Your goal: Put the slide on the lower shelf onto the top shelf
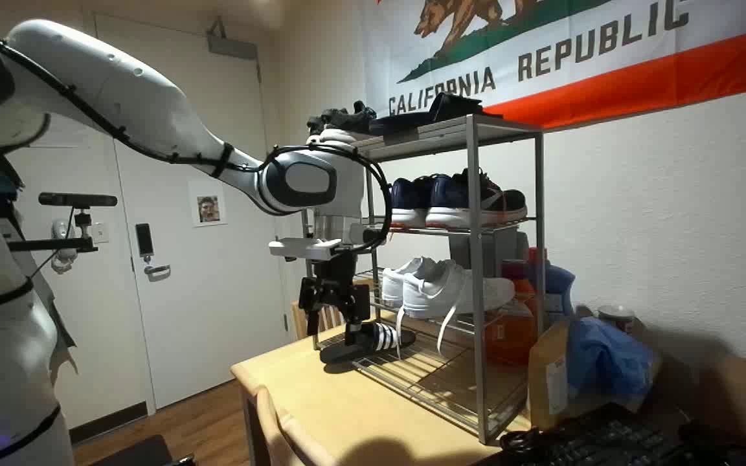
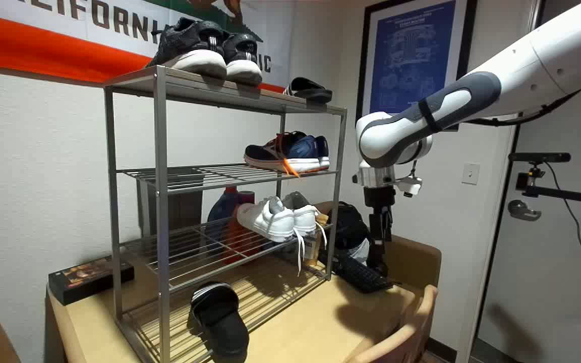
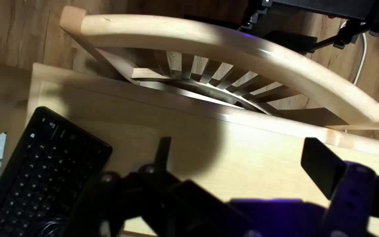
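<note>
- Nearest in an exterior view is the slide (image 2: 220, 322); it lies sole down on the lower shelf (image 2: 275, 287) of the rack (image 2: 162, 201), toward one end.
- Its long axis goes across this shelf, from front to back: the toe, with the striped strap, points inward to the rear side, and the heel reaches out past the front rail, over the bench (image 2: 310, 327).
- Above, the top shelf (image 2: 265, 96) carries dark shoes (image 2: 199, 50) with white soles and, farther along, another black sandal (image 2: 310, 91).
- Deeper, on a middle tier, there stand white shoes (image 2: 275, 217) with laces hanging down.
- Beyond the rack, the gripper (image 3: 238, 144) hangs over the bench near the keyboard (image 3: 41, 171); its fingers (image 3: 321, 168) are wide apart, with bench surface seen between them.
- Farthest, behind the arm (image 2: 522, 75), is a framed blue poster (image 2: 411, 60).
</note>
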Available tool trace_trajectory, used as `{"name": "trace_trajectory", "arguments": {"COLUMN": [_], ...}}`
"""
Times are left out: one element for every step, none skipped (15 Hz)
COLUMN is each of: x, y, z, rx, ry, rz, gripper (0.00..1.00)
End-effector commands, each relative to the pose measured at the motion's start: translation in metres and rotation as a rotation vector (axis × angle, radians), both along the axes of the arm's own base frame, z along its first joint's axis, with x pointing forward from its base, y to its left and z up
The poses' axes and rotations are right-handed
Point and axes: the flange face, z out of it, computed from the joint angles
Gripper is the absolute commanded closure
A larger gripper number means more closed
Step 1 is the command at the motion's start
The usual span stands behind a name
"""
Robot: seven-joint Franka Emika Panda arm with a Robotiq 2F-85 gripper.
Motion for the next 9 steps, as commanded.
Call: {"name": "trace_trajectory", "arguments": {"x": [0.0, 0.003, 0.004, 0.006, 0.007, 0.009, 0.01, 0.012, 0.013], "y": [0.0, 0.009, 0.016, 0.024, 0.03, 0.034, 0.034, 0.032, 0.03], "z": [0.0, -0.005, -0.009, -0.013, -0.016, -0.018, -0.017, -0.015, -0.013], "rx": [0.0, 0.009, 0.025, 0.035, 0.036, 0.006, 0.004, 0.026, 0.041], "ry": [0.001, 0.005, 0.006, 0.002, 0.011, 0.009, 0.0, -0.011, -0.014], "rz": [0.0, 0.015, 0.031, 0.053, 0.062, 0.063, 0.075, 0.08, 0.083], "gripper": [0.0, 0.0, 0.0, 0.0, 0.0, 0.0, 0.0, 0.0, 0.0]}}
